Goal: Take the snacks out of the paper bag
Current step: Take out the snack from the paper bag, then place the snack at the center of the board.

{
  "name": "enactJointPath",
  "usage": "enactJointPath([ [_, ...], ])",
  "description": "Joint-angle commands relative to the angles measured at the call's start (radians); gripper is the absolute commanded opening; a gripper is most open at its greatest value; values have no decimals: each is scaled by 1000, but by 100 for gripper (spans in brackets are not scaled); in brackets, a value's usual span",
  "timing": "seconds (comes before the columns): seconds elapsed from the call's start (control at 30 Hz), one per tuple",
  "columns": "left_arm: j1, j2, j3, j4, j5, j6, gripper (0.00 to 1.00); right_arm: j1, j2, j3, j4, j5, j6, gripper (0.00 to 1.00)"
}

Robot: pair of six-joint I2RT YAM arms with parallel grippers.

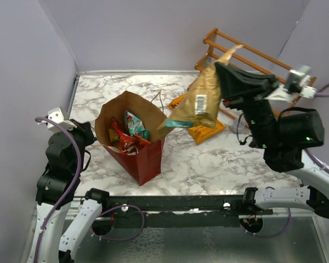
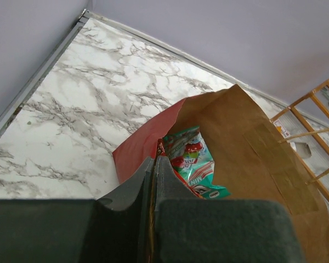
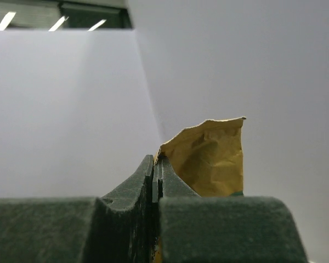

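While the right jaws hang in the air to the right of the dark red paper gift bag [image 1: 146, 160], they are clamped tight on the top corner of a tan crinkly chip bag [image 1: 200, 101]. It dangles clear of the white marble tabletop [image 1: 208, 161], barcode side toward the top camera, and its lower end w/ a teal strip overlaps the paper bag's right rim in that view. Behind and right of the paper bag, under the dangling packet, an orange chip bag [image 1: 207, 132] lies flat on the tabletop. Paper bag stands upright and open, plain brown kraft inside, thin string handles at its far rim. Inside it: a teal-and-red candy pack [image 1: 135, 125] toward the far side, and a red pack [image 1: 125, 141] nearer the front. Left jaws sit at the paper bag's left rim, pressed together on the rim's edge: red outside on one side, kraft on the other. Wooden slatted rack [image 1: 230, 41] stands well right of the paper bag, by the back wall.
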Motion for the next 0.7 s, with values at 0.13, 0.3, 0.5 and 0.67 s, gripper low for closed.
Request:
enactJointPath([
  [0.13,-11,7,9,48,-98,15,0,4,-116,-338,276,508,-426,1],
  [0.3,-15,15,3,52,-113,12,0,-9,-70,-491,339,634,-543,1],
  [0.5,-16,27,-1,58,-85,-3,0,-202,64,-468,129,468,-217,1],
  [0.67,-16,19,7,46,-81,-23,0,-434,241,-292,17,200,58,1],
])
